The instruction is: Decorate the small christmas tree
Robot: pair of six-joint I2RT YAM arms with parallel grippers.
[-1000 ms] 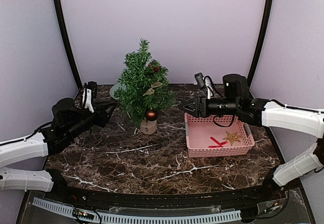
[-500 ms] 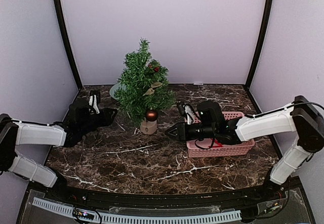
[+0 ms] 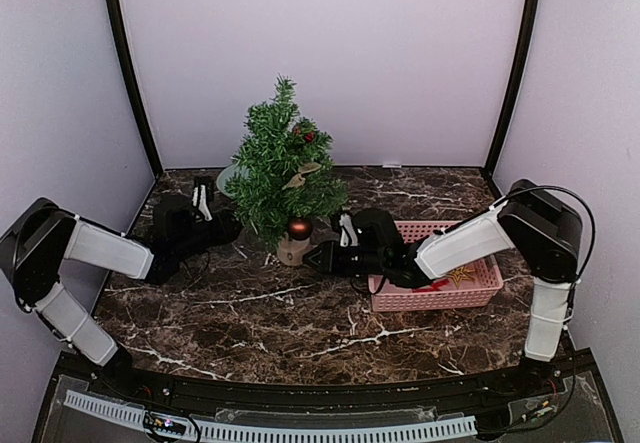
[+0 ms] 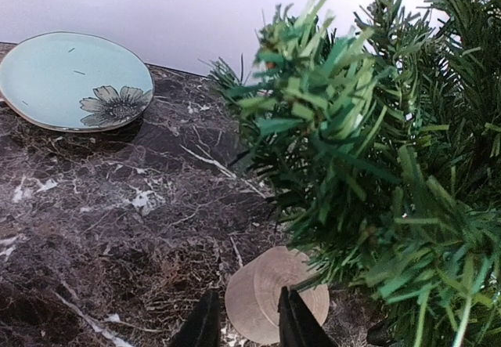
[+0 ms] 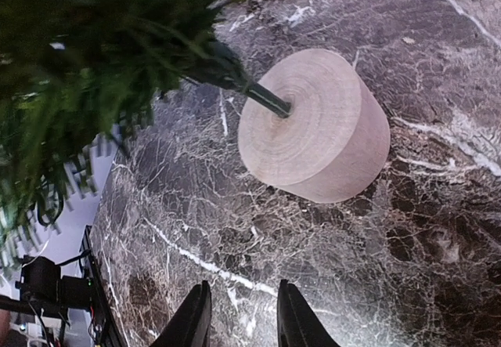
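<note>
Top external view: the small green artificial christmas tree (image 3: 280, 168), bristly in its branches, is standing upright on its short tan cylindrical wooden base (image 3: 293, 252), toward the back of the dark veined marble table (image 3: 250, 313) and a little left of centre. A glossy reddish-brown ball ornament (image 3: 300, 228) is hanging low on its front, just above the base, and small red berries (image 3: 306, 135) are sitting near the top.

The left gripper (image 3: 230, 227) is reaching in low from the left, near the lower branches. In the left wrist view its fingers (image 4: 205, 327) are standing slightly parted with nothing between them, the base just beyond. The right gripper (image 3: 314, 255) is lying low just right of the base, its jaws likewise parted and gripping nothing.

A pale teal round plate with a flower print (image 4: 74, 81) is resting behind the tree to the left. A pink slotted plastic basket (image 3: 455, 298) is sitting to the right, holding what looks like a gold star (image 3: 462, 275).
</note>
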